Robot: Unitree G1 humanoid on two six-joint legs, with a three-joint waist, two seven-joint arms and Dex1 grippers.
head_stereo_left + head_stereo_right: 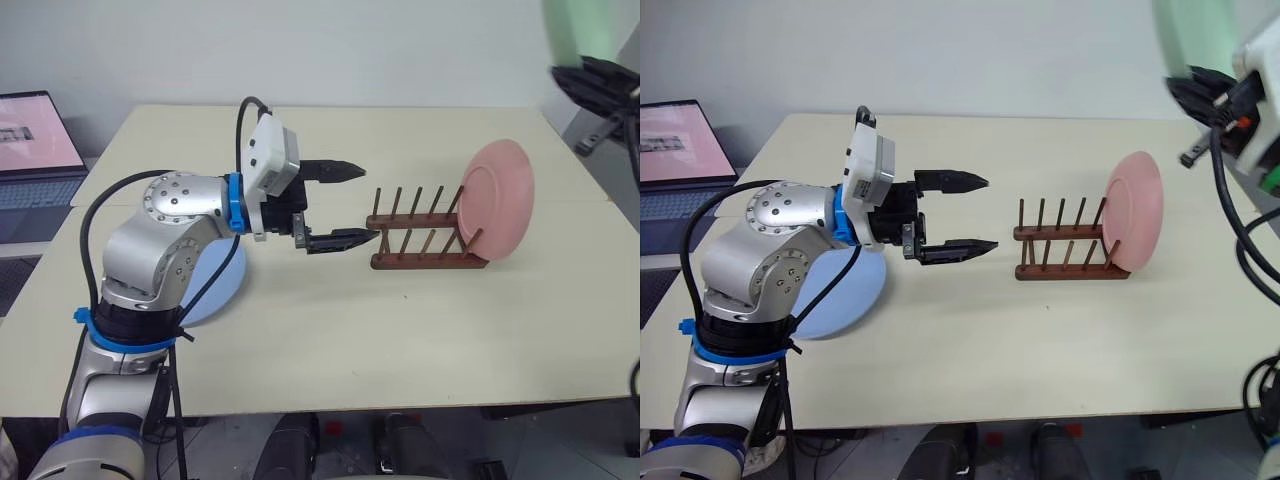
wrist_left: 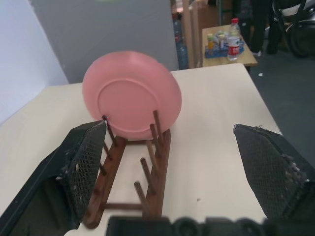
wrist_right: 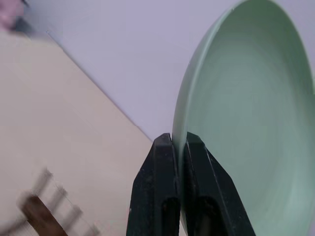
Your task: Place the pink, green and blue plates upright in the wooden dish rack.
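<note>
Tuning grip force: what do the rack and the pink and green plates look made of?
wooden dish rack: dark-stained wood by its look, with round dowel pegs and a matte finish.
pink plate: probably plastic or melamine; even opaque colour, soft sheen, moulded foot ring on its back.
green plate: likely the same; smooth, satin, thin rim clamped between the right gripper's fingers. Glazed ceramic can't be ruled out.

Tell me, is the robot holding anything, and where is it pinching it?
The right gripper pinches the green plate by its rim. The left gripper is open and holds nothing.
</note>
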